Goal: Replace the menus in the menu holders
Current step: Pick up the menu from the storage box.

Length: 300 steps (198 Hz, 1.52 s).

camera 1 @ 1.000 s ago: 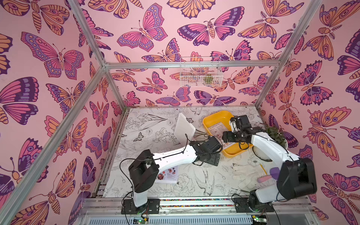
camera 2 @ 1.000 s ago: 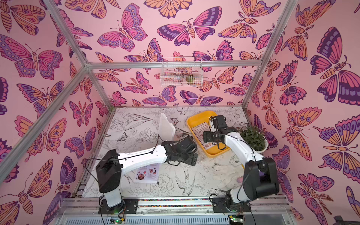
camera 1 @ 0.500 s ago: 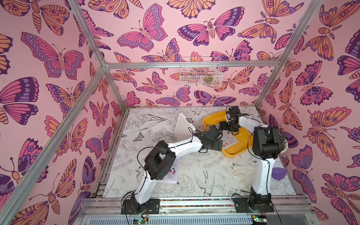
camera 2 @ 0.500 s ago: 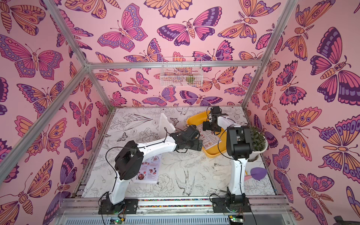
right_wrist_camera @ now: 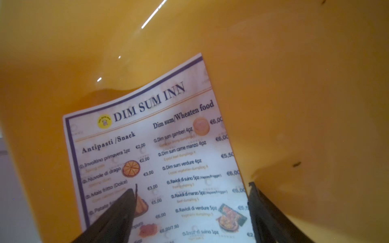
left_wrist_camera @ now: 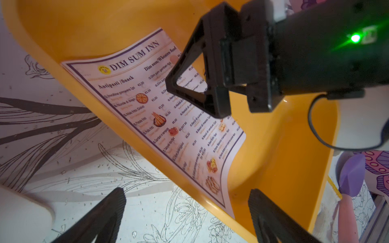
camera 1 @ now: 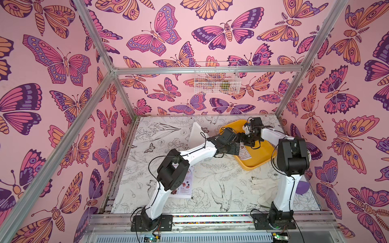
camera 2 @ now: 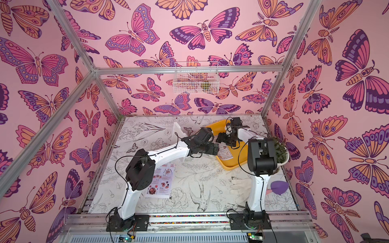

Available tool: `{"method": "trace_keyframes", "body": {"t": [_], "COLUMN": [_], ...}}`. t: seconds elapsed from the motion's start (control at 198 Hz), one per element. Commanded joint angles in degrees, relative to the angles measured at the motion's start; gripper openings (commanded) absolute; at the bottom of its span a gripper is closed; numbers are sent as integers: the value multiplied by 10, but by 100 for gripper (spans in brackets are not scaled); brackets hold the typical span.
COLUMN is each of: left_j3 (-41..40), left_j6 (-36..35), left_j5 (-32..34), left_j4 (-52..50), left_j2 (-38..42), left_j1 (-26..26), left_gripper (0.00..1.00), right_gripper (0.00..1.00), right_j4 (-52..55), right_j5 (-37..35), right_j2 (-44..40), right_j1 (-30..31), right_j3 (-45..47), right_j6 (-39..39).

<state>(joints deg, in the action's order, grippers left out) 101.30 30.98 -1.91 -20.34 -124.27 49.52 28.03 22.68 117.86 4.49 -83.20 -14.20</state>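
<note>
Paper nearest me: the red-headed menu sheet (camera 2: 161,181) is lying flat on the table (camera 2: 189,174), partly under the elbow of my left arm (camera 2: 166,152). Farther in, the DIM SUM INN menu (right_wrist_camera: 168,157) is lying in the yellow tray (camera 1: 259,162), along the wall on my left arm's side. My right gripper (right_wrist_camera: 190,187) is hanging over that sheet, jaws spread, grasping nothing. My left gripper (left_wrist_camera: 187,192) is hovering at the tray's rim, released wide. Beyond, the white menu holder (camera 1: 195,135) is standing upright.

The left arm (camera 1: 195,152) and right arm (camera 1: 292,155) stretch forward, wrists close together. The left gripper (left_wrist_camera: 187,212) and right gripper (right_wrist_camera: 189,210) have their jaws spread wide.
</note>
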Motion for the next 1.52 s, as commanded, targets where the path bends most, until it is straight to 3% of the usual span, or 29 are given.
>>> {"method": "trace_keyframes", "body": {"t": [0.0, 0.273, 0.698, 0.926, 1.401, 1.512], "left_j3": [11, 39, 69, 65, 54, 52], "left_j6": [20, 40, 99, 113, 122, 124], "left_j5": [30, 58, 98, 92, 111, 106], "left_j4": [-28, -37, -34, -22, -16, -13], "left_j2": [-13, -31, -64, -49, -30, -23], "left_j1": [-4, -16, -21, -21, -21, -21], "left_gripper": [93, 89, 65, 62, 43, 33], "right_gripper": [84, 83, 83, 82, 82, 82], "right_j4": [30, 4, 17, 17, 15, 15], "right_j5": [40, 67, 46, 46, 41, 40], "right_j2": [-1, -24, -31, -32, -33, -35], "right_j1": [5, 5, 5, 5, 5, 5], "right_j3": [33, 56, 54, 55, 60, 60], "right_j6": [-25, -38, -25, -27, -24, -25]}}
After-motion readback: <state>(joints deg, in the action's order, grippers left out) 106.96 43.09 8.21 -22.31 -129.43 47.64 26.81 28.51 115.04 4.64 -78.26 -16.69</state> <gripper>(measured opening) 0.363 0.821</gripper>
